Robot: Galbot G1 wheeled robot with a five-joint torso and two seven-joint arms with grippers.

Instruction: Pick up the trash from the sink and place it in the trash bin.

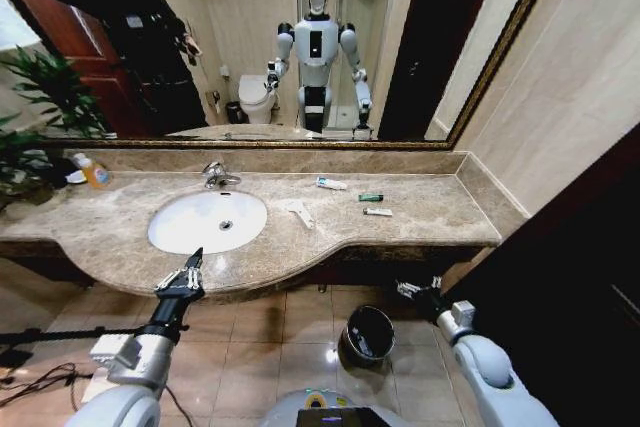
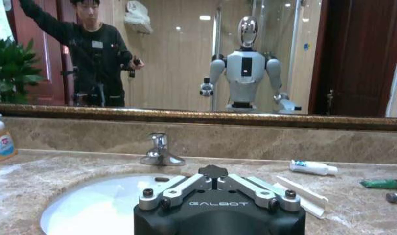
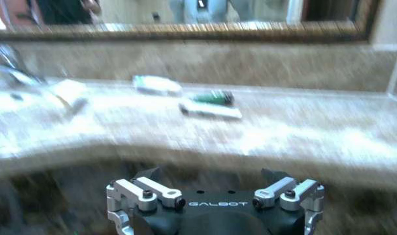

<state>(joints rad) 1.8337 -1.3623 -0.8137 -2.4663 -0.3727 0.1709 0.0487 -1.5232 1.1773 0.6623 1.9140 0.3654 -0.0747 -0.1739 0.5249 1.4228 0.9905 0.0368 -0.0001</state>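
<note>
Right now, the left gripper (image 1: 192, 269) is hanging pinched shut low in the frame by the sink (image 1: 170, 237), the right gripper (image 1: 408, 289) is sitting wide open, and it may bump the counter (image 1: 440, 215) reaching for the tubes (image 1: 378, 212).

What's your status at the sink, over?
Left gripper shut, at counter edge before the sink. Right gripper open, low beside trash bin. Trash on the countertop. Nothing in the way.

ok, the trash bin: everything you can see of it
The trash bin is a small round cylinder, dark, with a shiny rim, and looks like metal. It stands upright and open on the tiled floor below the counter's front edge, right of the sink. A pale scrap seems to lie inside. Nothing touches it.
</note>
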